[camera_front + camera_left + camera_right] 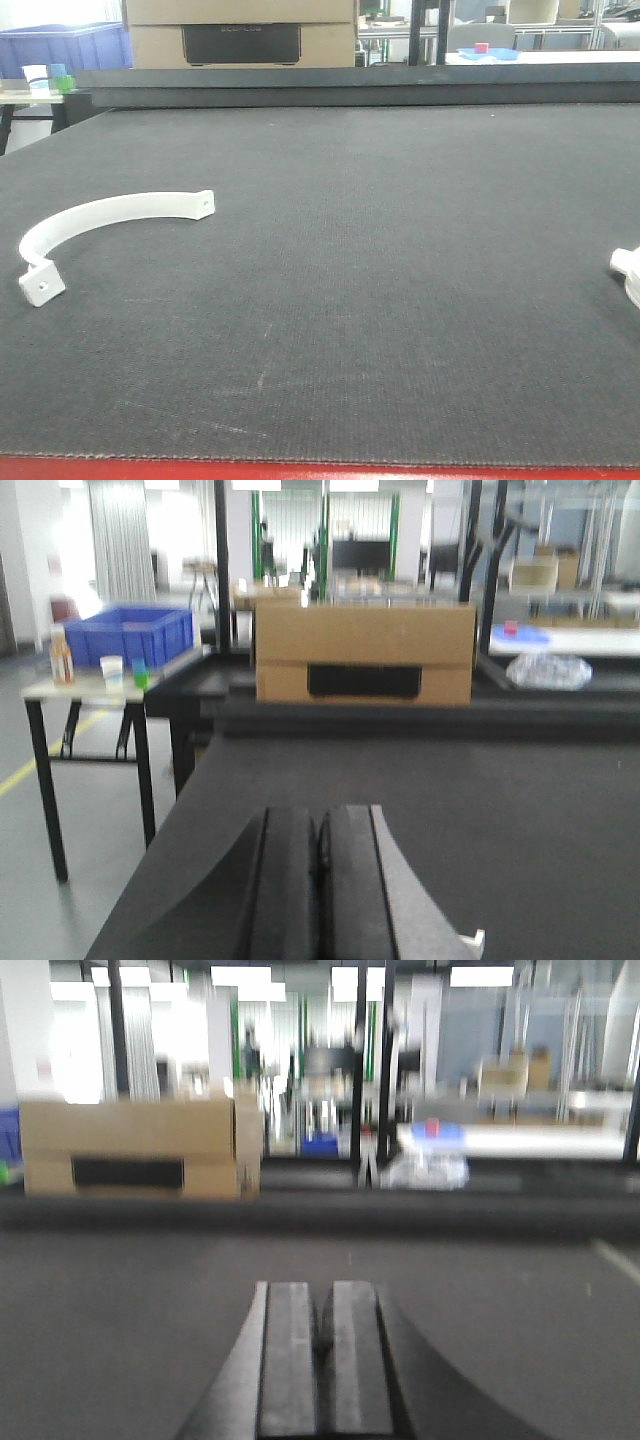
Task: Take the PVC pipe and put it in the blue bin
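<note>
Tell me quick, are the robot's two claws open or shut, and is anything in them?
Left gripper: shut, holding nothing.
Right gripper: shut, holding nothing.

Low front view and both wrist views face the cardboard box (240,12).

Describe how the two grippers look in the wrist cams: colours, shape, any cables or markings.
Left gripper: two flat, matte dark grey fingers with lighter grey outer flanks flaring toward the base. Right gripper: same build and colours. No cables, labels or markings visible; both wrist views are blurred. The front view shows no arm.
</note>
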